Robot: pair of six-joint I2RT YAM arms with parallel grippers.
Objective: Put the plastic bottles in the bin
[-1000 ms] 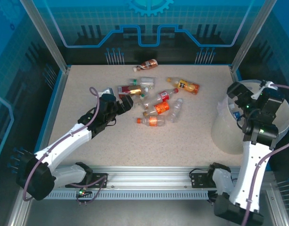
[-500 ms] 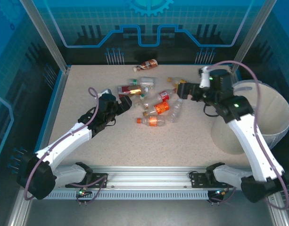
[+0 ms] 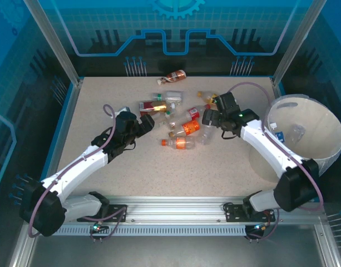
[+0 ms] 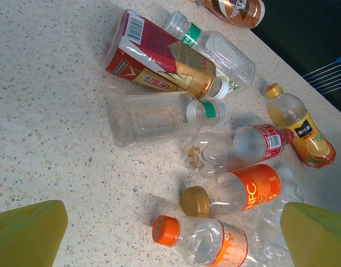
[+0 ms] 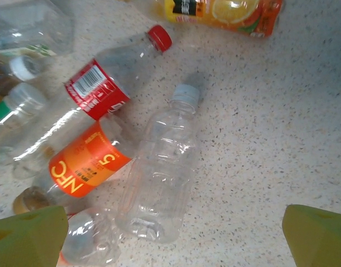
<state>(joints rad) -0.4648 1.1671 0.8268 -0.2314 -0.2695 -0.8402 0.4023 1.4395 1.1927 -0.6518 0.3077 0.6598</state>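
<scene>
My right arm reaches left over the plastic bottles (image 3: 184,127) scattered mid-table, with the right gripper (image 3: 209,118) wide and empty above a clear unlabelled bottle (image 5: 162,178). My left gripper (image 3: 149,120) gapes empty beside the pile. The bin (image 3: 268,158), far right, holds a clear bottle (image 3: 296,132).

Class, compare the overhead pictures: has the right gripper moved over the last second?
Yes. The right gripper has swung left, from above the bin to over the scattered plastic bottles, well clear of the bin's rim.

L arm (image 3: 75,167), R arm (image 3: 270,149): white shells, blk joints. Purple-grey cable (image 3: 245,86) looped along each. Fingers (image 4: 28,231) yellow-green, wedge-shaped. Blk base (image 3: 43,211).
</scene>
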